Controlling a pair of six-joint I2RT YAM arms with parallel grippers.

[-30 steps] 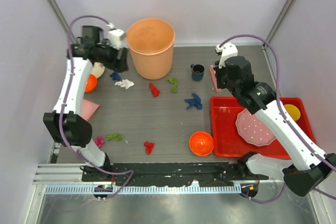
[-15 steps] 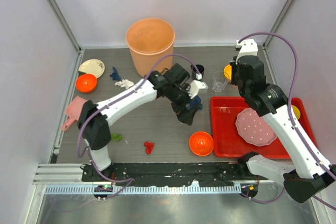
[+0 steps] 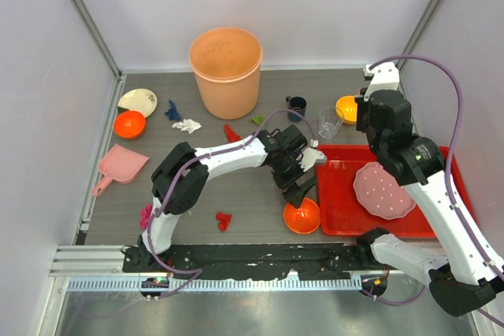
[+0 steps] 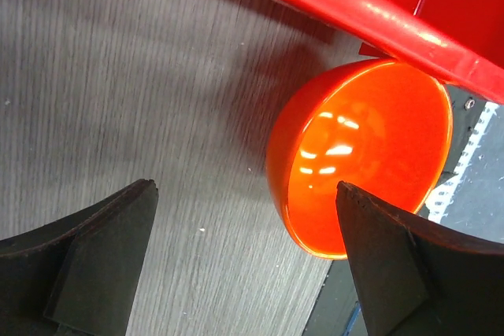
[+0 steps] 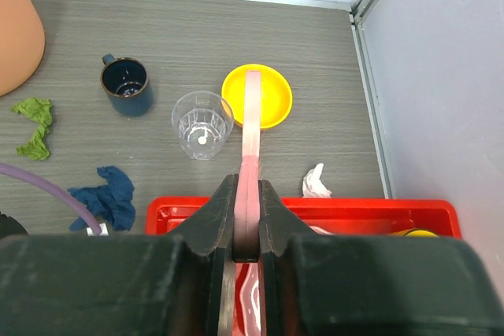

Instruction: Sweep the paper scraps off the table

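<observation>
Honestly, the table [image 3: 244, 194] looks far from swept. By the red tray [image 3: 339, 194], the left gripper [image 4: 246, 194] hangs with its fingers wide apart over the orange bowl [image 3: 302, 216]. It should probably pinch the rim squarely. Paper scraps [image 3: 231, 133] lie scattered left and far, and the right gripper [image 5: 246, 186] is clamped on a thin pink strip [image 5: 252, 123].

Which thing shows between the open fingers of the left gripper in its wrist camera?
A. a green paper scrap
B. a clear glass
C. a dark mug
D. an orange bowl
D: the left gripper stands open above the table, and the orange bowl shows between its fingers, beside the red tray.
</observation>
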